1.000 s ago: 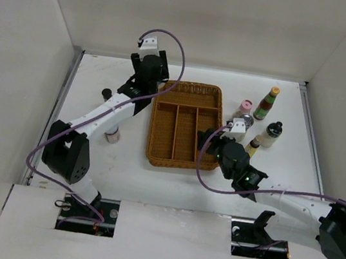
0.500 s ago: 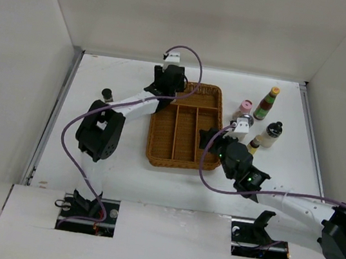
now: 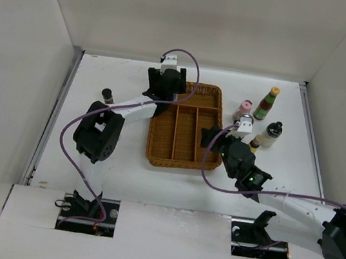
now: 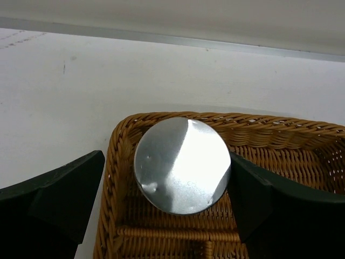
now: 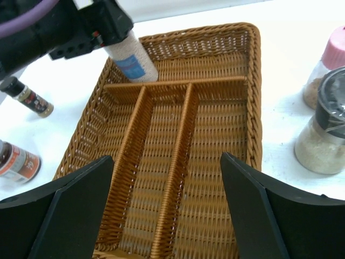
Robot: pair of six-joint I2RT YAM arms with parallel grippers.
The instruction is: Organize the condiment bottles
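Your left tool [image 4: 178,216] is open and has let go of a pale jar [image 5: 132,59] in the wicker tray's [image 3: 212,93] far-left corner; your right tool [image 5: 167,216], spread wide, holds nothing

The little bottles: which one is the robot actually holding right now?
None: the left gripper is open around the blue-labelled jar, set down in the wicker tray's far-left corner. The other bottles all stand on the table.
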